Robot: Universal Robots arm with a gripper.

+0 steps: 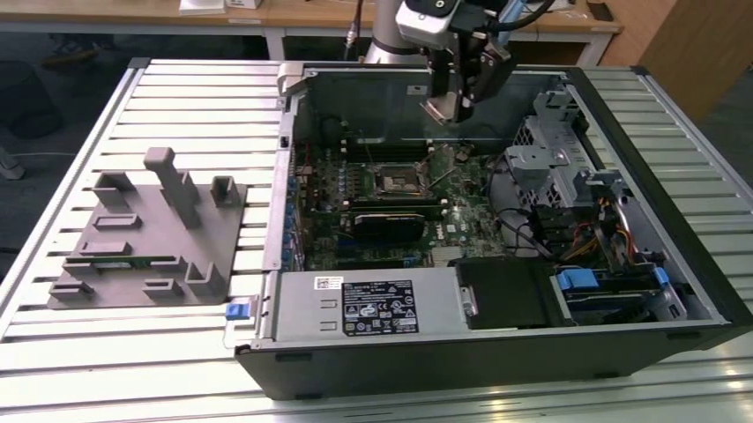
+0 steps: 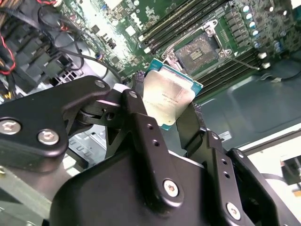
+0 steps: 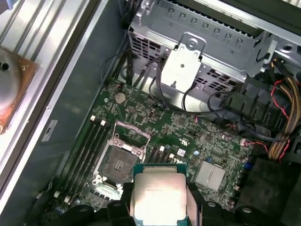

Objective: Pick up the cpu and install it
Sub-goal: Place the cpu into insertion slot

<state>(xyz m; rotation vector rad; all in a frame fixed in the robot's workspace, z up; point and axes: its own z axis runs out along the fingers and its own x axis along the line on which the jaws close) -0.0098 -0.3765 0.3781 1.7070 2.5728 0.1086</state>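
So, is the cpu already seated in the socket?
No, in the second wrist view the end effector holds the cpu clear of the empty socket.

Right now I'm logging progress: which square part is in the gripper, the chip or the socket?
The cpu, the silvery-topped chip, is clamped in the gripper above the motherboard. The black socket sits empty on it.
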